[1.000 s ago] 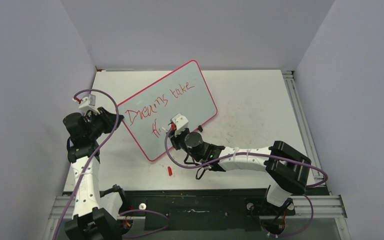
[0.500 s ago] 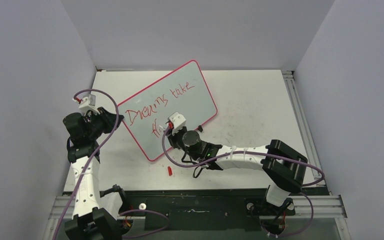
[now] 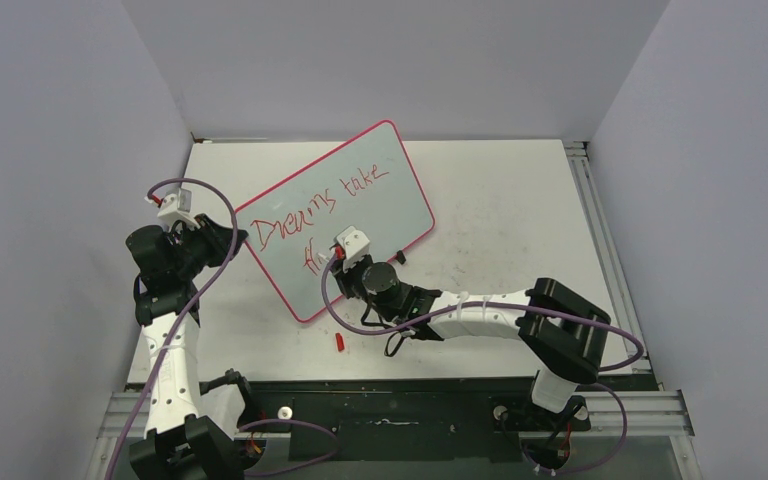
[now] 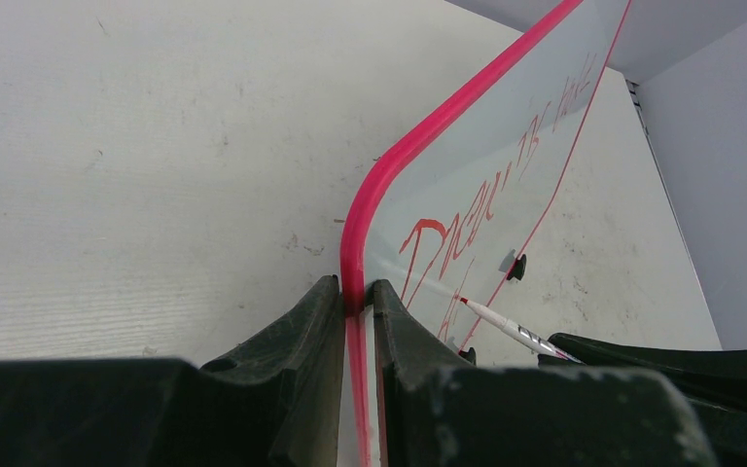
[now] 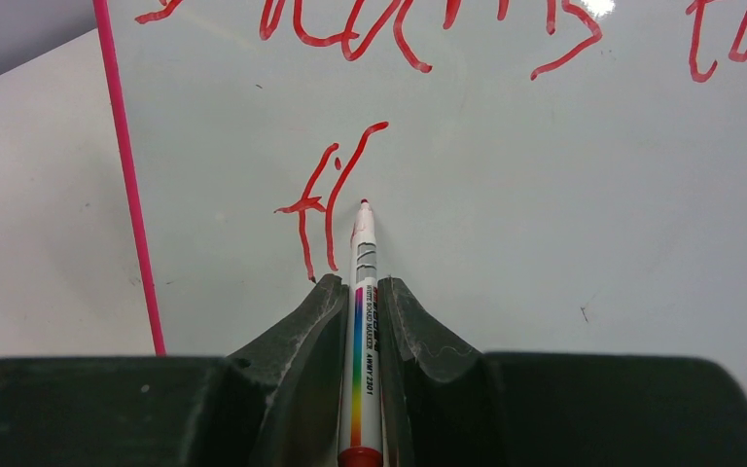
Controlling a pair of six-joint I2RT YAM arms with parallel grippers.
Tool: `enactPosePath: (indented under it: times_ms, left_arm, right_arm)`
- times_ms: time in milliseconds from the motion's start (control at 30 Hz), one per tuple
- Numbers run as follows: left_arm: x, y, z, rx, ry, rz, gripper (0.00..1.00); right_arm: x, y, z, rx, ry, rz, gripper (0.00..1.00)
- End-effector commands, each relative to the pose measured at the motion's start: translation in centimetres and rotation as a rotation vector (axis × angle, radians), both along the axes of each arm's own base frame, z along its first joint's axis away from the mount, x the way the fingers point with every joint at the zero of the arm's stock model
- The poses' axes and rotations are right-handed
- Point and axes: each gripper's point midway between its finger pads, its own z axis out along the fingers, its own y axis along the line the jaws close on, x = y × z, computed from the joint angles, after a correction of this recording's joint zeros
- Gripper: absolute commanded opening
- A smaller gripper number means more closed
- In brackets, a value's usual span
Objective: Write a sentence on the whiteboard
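Shifted slightly toward the bench's left edge since a second ago, the right gripper [image 5: 358, 288] pinches a marker [image 5: 364, 321], whose red tip sits at the whiteboard [image 3: 380, 205] just right of a red "fl". Above that runs "Dreams take". The left gripper [image 4: 356, 294] is clamped on the board's pink rim at a rounded corner. The board is held up at a slant over the bench [image 3: 500, 200] — left of centre, reaching the far edge. A small red cap [image 3: 340, 342] lies by the near edge.

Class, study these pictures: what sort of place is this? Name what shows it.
Probably a lab robot cell: bare grey walls box in a white table, the left gripper clamps a whiteboard and the right gripper holds a marker.
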Motion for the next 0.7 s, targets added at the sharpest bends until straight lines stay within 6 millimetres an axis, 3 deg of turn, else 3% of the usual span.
enactPosePath:
  times_ms: [0, 200, 433, 667]
  left_arm:
    - [0.1, -0.8, 1.4, 0.001, -0.056, -0.047, 0.13]
    - [0.1, -0.8, 1.4, 0.001, -0.055, -0.046, 0.13]
    - [0.1, -0.8, 1.4, 0.001, -0.056, -0.046, 0.13]
    - [0.0, -0.9, 1.4, 0.001, -0.055, -0.047, 0.13]
  right_arm:
    - [0.4, 1.0, 2.5, 0.074, -0.034, 0.001, 0.05]
    - [0.5, 0.9, 2.5, 0.075, -0.032, 0.001, 0.05]
    - [-0.5, -0.5, 5.1, 0.117, -0.061, 0.001, 0.05]
    - [-0.1, -1.5, 3.8, 0.09, -0.046, -0.031, 0.05]
